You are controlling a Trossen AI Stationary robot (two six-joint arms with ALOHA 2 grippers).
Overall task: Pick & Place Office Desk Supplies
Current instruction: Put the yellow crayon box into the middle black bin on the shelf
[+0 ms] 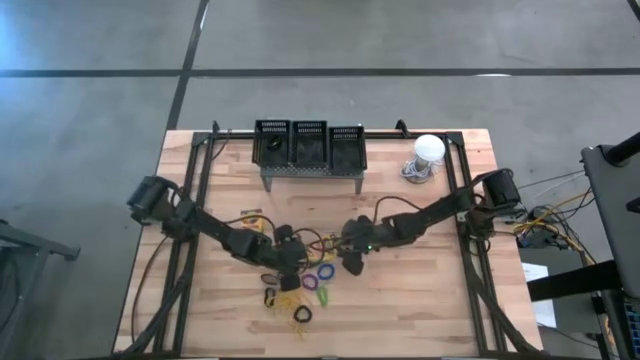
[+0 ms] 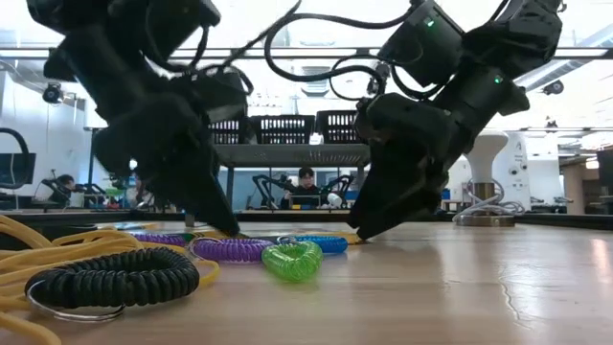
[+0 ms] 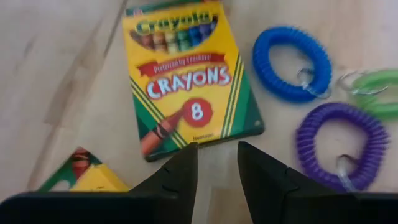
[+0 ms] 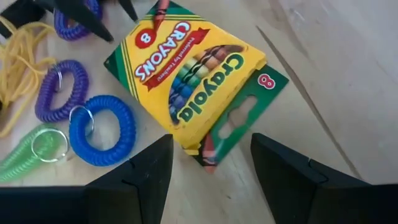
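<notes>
A yellow-green crayon box (image 3: 186, 74) lies flat on the table, with its green hang tab showing at one end. A second box (image 3: 84, 177) lies near my left gripper. My left gripper (image 3: 216, 149) is slightly open, low over the table, just short of the box's short edge. My right gripper (image 4: 211, 143) is open at the opposite end, with a corner of the box's hang tab between its fingers. Blue (image 4: 102, 130), purple (image 4: 59, 90) and green (image 2: 292, 261) loops, a black loop (image 2: 110, 278) and yellow bands (image 4: 18, 68) lie beside the boxes. Three black mesh baskets (image 1: 309, 143) stand on the grey stand.
The grey perforated stand (image 1: 312, 172) sits at the table's far middle, with the white dome-shaped object (image 1: 428, 150) to its right. Both arms (image 1: 220, 235) (image 1: 420, 215) reach in low toward the table's middle. More loops lie near the near edge (image 1: 300, 315). Bare wood shows at the near right (image 1: 430, 300).
</notes>
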